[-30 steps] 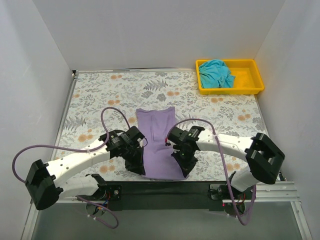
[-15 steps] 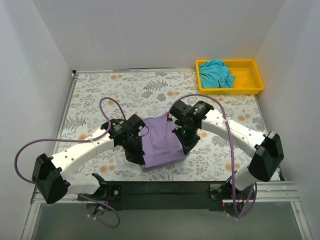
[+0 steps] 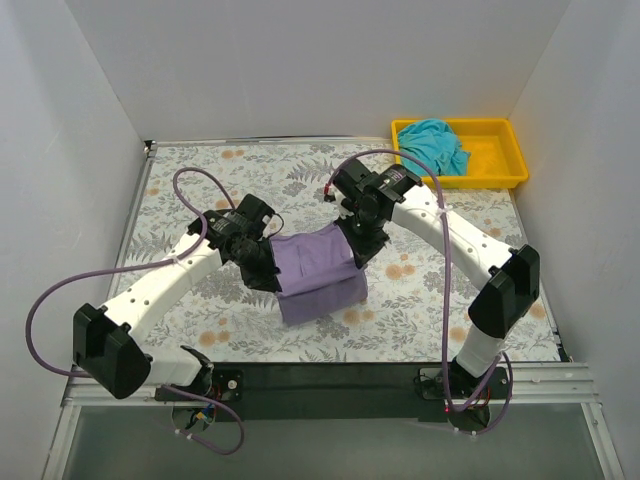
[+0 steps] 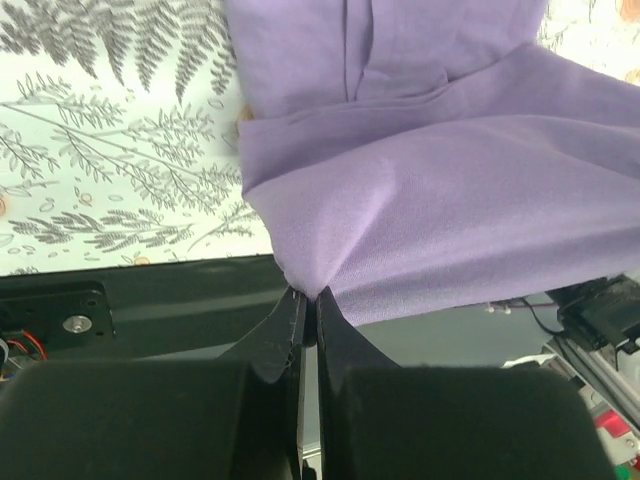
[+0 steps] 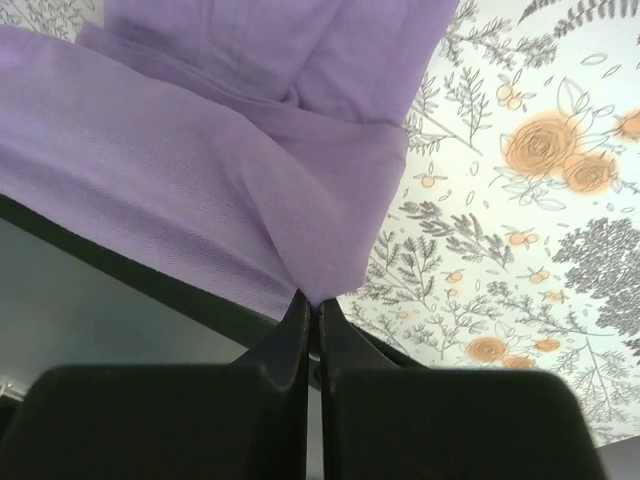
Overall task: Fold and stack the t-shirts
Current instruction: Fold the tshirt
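Observation:
The lavender-purple t-shirt [image 3: 318, 275] lies mid-table, its near part lifted and doubled back over the far part. My left gripper [image 3: 266, 270] is shut on its left corner, seen in the left wrist view [image 4: 310, 292] where the purple cloth [image 4: 430, 230] stretches away from the jaws. My right gripper [image 3: 362, 250] is shut on the right corner, seen in the right wrist view [image 5: 313, 298] with the cloth [image 5: 200, 170] hanging from it. The teal-turquoise t-shirt [image 3: 434, 146] lies crumpled in the yellow tray [image 3: 500, 170] at the back right.
The table has a floral cloth [image 3: 200, 190]. White walls close the left, back and right sides. A black strip [image 3: 330, 375] runs along the near edge between the arm bases. Purple cables [image 3: 200, 185] loop above both arms.
Both grippers have carried the shirt's near edge up and away from the table's front, toward the back. The shirt has gone from lying long and flat to being doubled over itself.

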Tool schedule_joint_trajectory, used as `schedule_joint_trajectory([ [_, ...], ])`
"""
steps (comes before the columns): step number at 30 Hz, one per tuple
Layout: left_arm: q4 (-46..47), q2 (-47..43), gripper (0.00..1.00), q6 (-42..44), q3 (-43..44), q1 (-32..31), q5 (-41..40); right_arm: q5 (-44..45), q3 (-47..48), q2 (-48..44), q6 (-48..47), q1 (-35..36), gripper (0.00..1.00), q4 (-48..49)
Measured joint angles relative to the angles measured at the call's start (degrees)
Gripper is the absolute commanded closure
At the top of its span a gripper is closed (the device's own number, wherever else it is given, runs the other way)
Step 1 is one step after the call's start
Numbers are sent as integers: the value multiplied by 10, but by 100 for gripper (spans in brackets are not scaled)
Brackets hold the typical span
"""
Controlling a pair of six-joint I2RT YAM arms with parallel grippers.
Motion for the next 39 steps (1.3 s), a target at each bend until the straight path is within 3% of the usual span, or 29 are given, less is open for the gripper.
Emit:
schedule_joint_trajectory([
  [16,76,77,100,47,41,78,-36,73,160,124,-27,-23,99,0],
  [39,269,177,100,62,-17,146,-74,113,104,222,-45,-45,99,207],
])
